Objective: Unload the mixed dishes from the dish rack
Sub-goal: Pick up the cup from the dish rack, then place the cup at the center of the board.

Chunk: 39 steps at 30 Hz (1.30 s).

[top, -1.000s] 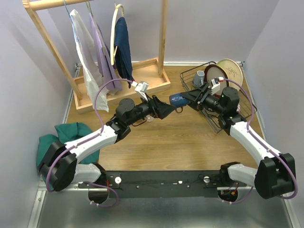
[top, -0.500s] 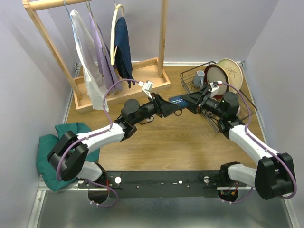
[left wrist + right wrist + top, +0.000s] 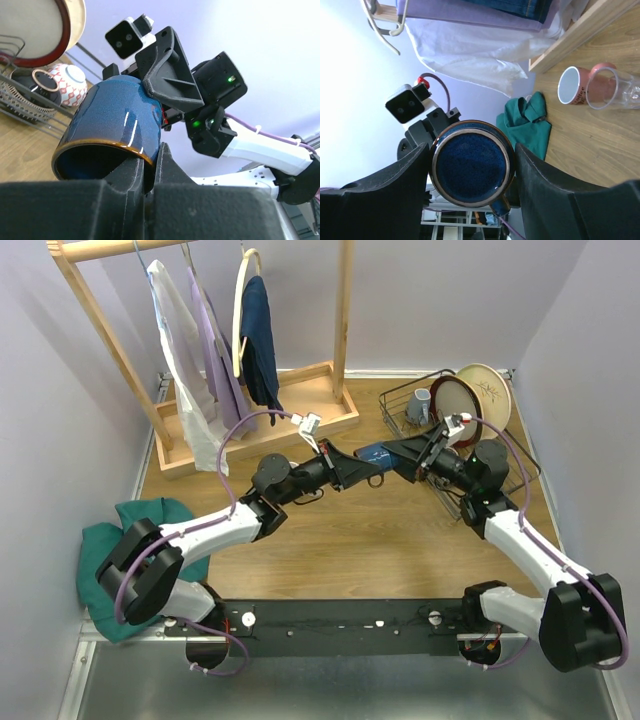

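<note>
One blue mug [image 3: 374,452] hung above the counter [image 3: 350,540], between my two claws. My left claw [image 3: 149,175] was clenched on its lower edge, apparently the rim. My right claw [image 3: 471,157] grasped its body. Two plates, one twig-marked plate [image 3: 492,388] and one red-rimmed plate [image 3: 452,402], stood in the dish rack [image 3: 398,402]. One pink mug [image 3: 572,86] and one glass [image 3: 612,89] sat on the counter.

Red-rimmed plate [image 3: 35,25] cut off at top, glass [image 3: 612,90] cropped right

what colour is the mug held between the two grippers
The mug is glossy dark blue with an amber-brown rim, clearest in the left wrist view.
</note>
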Available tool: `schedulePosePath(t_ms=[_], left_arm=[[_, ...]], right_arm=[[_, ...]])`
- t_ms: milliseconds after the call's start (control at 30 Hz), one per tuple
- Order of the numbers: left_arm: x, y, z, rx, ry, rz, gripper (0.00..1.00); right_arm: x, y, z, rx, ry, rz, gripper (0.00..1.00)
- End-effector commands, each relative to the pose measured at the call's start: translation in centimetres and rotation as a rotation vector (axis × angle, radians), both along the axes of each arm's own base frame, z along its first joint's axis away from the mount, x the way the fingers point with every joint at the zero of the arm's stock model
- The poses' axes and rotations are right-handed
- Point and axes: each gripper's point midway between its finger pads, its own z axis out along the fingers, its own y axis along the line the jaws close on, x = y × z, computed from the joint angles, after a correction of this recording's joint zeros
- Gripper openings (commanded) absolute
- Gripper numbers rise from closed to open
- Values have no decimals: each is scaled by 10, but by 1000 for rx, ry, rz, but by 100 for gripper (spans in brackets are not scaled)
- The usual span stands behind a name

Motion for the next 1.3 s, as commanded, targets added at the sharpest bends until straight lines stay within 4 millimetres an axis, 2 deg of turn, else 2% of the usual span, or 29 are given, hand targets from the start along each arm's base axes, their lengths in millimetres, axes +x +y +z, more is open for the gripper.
schedulePosePath(t_ms=[0,33,67,100,133,167,233,300,333,367,400,433,467,500,667,833,900,1000,1167,1267], left_arm=[[6,12,-4,72,-50,78,0],[6,14,-2,86,-59,88,0],[8,16,-15,147,-43,104,0],[8,18,-19,174,-45,111,0],[7,22,-16,188,-55,121,0],[7,25,-28,238,-29,130,0],[10,33,-32,297,-42,168,0],[12,47,-47,412,-18,214,0],[14,52,-43,445,-20,232,0],[9,63,-62,545,34,238,0],[9,71,-68,600,54,258,0],[14,83,-74,673,59,310,0],[10,98,-84,771,109,326,0],[9,107,-88,827,123,338,0],[0,166,-112,1125,269,402,0],[-11,200,-130,1264,392,403,0],[-13,217,-144,1321,454,403,0],[-15,232,-163,1365,529,385,0],[5,244,-185,1391,553,379,0],[20,244,-193,1384,558,363,0]], right_arm=[[-3,-3,-14,-127,-60,-6,83],[-1,-4,-16,-144,-62,-20,88],[0,-5,-16,-160,-67,-28,92],[0,-7,-17,-194,-77,-35,99],[3,-9,-18,-214,-80,-52,100],[4,-10,-18,-232,-87,-60,100],[5,-14,-20,-290,-101,-80,100],[6,-18,-26,-349,-108,-85,100],[9,-22,-23,-374,-124,-108,100],[10,-24,-23,-403,-131,-113,100],[8,-28,-34,-466,-125,-107,100],[13,-33,-31,-502,-132,-139,100],[14,-36,-35,-537,-130,-145,100],[12,-42,-44,-591,-119,-141,100],[15,-53,-53,-671,-124,-176,100],[17,-55,-59,-692,-115,-182,100],[18,-56,-61,-701,-116,-183,100],[19,-57,-63,-715,-117,-181,100],[19,-61,-66,-738,-113,-190,100],[16,-62,-68,-748,-106,-189,100]])
